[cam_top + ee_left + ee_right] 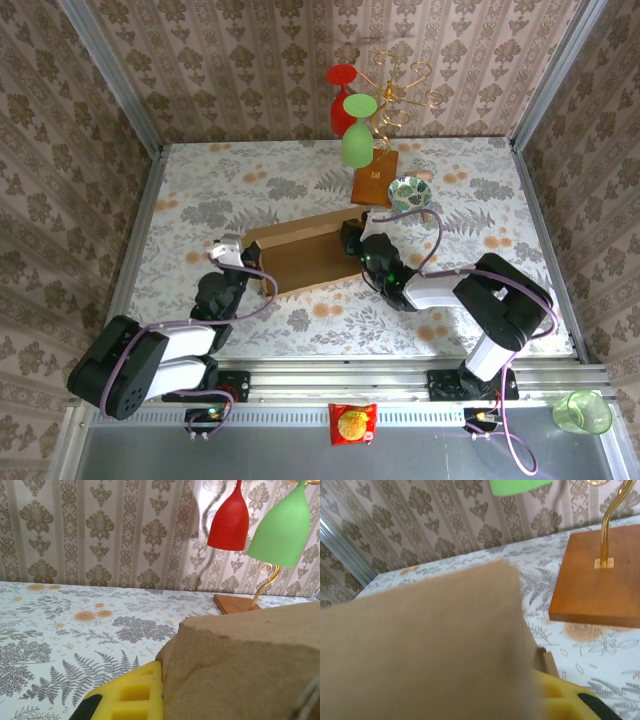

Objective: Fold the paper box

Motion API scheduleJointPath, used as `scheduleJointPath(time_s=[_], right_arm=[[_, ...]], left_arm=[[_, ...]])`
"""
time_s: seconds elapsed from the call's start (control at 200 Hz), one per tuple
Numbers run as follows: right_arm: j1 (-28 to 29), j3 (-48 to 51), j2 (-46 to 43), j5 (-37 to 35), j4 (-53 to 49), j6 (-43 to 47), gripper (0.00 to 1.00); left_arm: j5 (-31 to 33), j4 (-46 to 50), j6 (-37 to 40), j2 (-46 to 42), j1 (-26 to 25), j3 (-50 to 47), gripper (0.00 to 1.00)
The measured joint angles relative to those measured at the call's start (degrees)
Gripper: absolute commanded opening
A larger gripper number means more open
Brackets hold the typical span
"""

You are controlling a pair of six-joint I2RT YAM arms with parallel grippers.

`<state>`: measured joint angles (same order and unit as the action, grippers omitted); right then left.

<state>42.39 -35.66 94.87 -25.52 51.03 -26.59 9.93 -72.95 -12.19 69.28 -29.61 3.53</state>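
The left gripper [236, 252] sits at the left end of the paper box [300, 258], well above the table [190, 205] top. Cardboard hides one finger, so the jaw opening cannot be determined. The right gripper [352, 240] at the box's right end has the same limitation. The table is floral-patterned. Wallpapered walls [250, 70] stand behind the box.

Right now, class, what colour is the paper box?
The paper box is tan-brown; top external view best.
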Motion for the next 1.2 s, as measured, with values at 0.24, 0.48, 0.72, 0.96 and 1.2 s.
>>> scheduleJointPath(time_s=[0.24, 0.48, 0.72, 0.96, 1.2], right_arm=[[1.3, 0.9, -2.1, 0.5, -7.1, -1.5, 0.40], [1.4, 0.8, -10.5, 1.1, -18.5, -4.6, 0.51], [1.4, -0.4, -17.9, 5.6, -31.0, -11.7, 0.53], [1.4, -1.0, -25.5, 9.7, -38.9, -20.7, 0.54], [1.7, -3.0, -32.3, 11.0, -45.3, -25.8, 0.60]], left_arm=[[0.4, -1.3, 0.6, 0.1, -1.9, -0.9, 0.00], [0.7, -0.5, 0.4, -0.8, -3.0, -0.9, 0.00], [1.1, 1.5, 0.3, -1.5, -3.8, -0.1, 0.00], [1.6, -0.9, 0.2, 2.6, -3.8, 1.6, 0.00], [2.4, -1.8, 0.2, 3.9, -4.6, 2.0, 0.00]])
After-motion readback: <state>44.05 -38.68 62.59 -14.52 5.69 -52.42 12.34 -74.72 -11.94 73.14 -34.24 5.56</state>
